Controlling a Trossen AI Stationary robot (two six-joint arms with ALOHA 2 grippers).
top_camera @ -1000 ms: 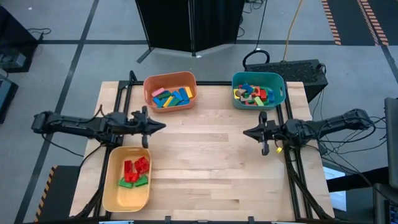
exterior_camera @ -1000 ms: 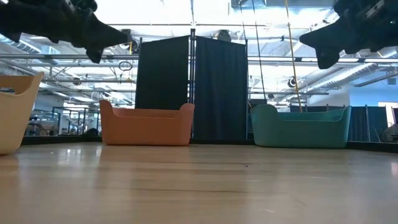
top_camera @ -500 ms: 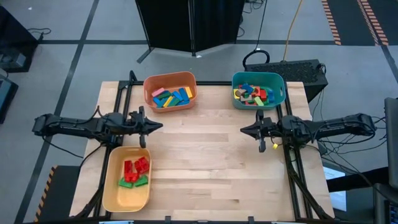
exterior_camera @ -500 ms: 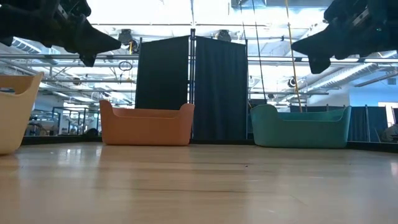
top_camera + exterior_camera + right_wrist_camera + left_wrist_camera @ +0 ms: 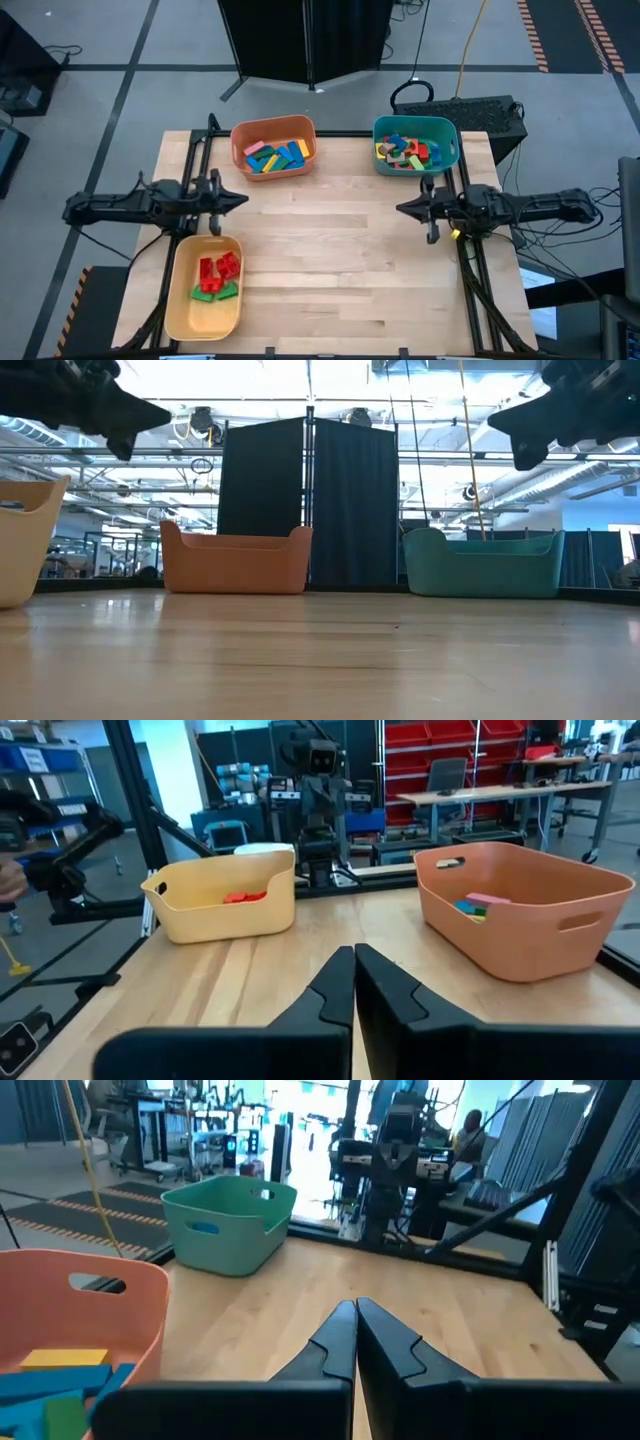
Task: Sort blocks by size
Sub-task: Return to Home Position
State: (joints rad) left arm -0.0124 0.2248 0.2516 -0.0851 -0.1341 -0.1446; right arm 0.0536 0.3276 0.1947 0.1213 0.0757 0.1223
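The blocks lie in three bins. Long blue, green, yellow and pink bars fill the orange bin (image 5: 273, 147) at the far left. Mixed small blocks (image 5: 408, 151) fill the teal bin (image 5: 416, 145) at the far right. Red and green blocks (image 5: 218, 277) lie in the yellow bin (image 5: 204, 288) at the near left. My left gripper (image 5: 243, 199) hovers shut and empty above the table's left side, pointing level toward the middle. My right gripper (image 5: 398, 208) hovers shut and empty over the right side, facing it.
Bare wooden tabletop (image 5: 330, 260) lies between the two grippers and toward the near edge. The orange bin (image 5: 236, 563) and teal bin (image 5: 482, 565) stand along the far edge. A black frame rail (image 5: 470, 270) runs down each side of the table.
My left gripper has drawn back level toward the table's left edge, staying shut. My right gripper has pulled back slightly toward the right edge, also shut. No block has moved.
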